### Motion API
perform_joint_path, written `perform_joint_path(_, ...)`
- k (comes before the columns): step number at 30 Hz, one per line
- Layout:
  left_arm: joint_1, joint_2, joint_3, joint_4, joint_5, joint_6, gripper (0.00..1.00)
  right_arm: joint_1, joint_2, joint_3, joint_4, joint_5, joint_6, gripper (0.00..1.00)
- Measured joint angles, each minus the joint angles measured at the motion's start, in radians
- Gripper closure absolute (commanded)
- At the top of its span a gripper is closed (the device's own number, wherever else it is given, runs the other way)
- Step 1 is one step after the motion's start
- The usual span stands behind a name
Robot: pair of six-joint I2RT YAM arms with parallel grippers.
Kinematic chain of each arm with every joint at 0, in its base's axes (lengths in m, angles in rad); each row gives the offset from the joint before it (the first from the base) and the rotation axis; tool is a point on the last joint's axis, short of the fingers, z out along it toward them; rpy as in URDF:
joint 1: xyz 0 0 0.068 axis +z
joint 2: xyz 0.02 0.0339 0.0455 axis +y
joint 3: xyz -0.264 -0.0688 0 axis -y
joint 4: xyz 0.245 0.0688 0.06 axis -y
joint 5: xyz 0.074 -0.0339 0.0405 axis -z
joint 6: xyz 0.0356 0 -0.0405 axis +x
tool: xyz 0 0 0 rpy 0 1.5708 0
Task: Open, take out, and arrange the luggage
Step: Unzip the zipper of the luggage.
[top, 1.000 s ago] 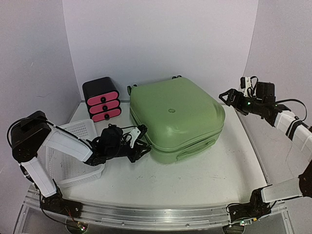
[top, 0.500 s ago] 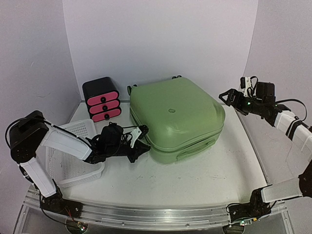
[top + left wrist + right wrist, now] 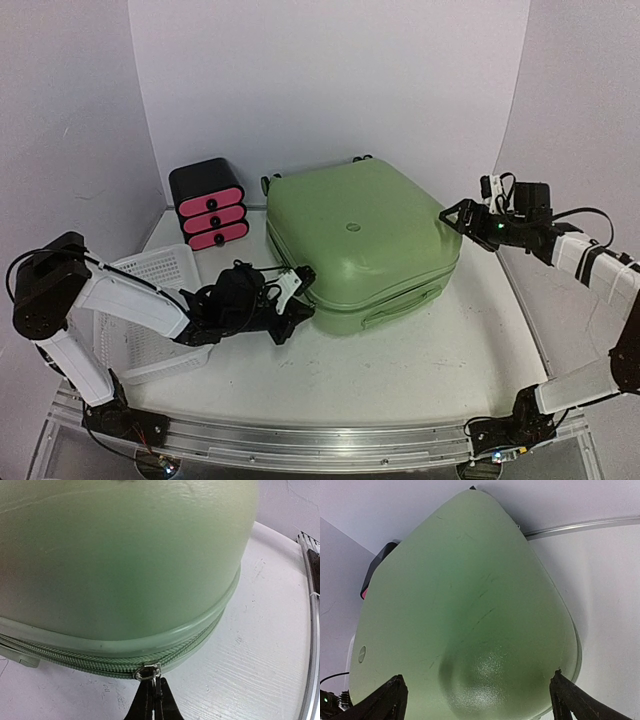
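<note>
Green luggage (image 3: 360, 245) found flat mid-table from above, zipped, with left gripper (image 3: 298, 305) newly at its near-left corner. From left wrist: had just pinched shut on zipper pull (image 3: 148, 672), ready to start unzipping. From right wrist: wide-open right gripper (image 3: 476, 677), empty, lowered toward the shell's far-right corner.

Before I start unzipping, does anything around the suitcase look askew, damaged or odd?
Nothing stands out. The luggage lies flat and closed. The left fingers are shut on the zipper pull at its near-left corner; the right fingers stand open at its right corner. The drawer box sits upright.
</note>
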Motion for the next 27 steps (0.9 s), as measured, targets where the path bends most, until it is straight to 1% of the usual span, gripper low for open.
perform_joint_path(5,-0.045,0.009,0.023,-0.019,-0.068,-0.003,1.0,0.006,0.0,-0.048,0.05,-0.003,0.003,0.02)
perform_joint_path(10,-0.079,0.033,0.053,-0.026,-0.104,-0.018,1.0,0.009,-0.02,-0.105,0.117,0.006,0.009,0.03)
perform_joint_path(14,-0.1,0.055,0.08,-0.033,-0.122,-0.036,1.0,0.023,-0.049,-0.156,0.138,0.011,0.028,0.03)
perform_joint_path(21,-0.119,0.075,0.103,-0.034,-0.14,-0.06,1.0,0.074,-0.094,-0.19,0.097,0.007,0.04,0.04)
perform_joint_path(27,-0.125,0.075,0.103,-0.034,-0.158,-0.07,1.0,0.095,-0.205,-0.184,0.0,0.028,-0.001,0.11)
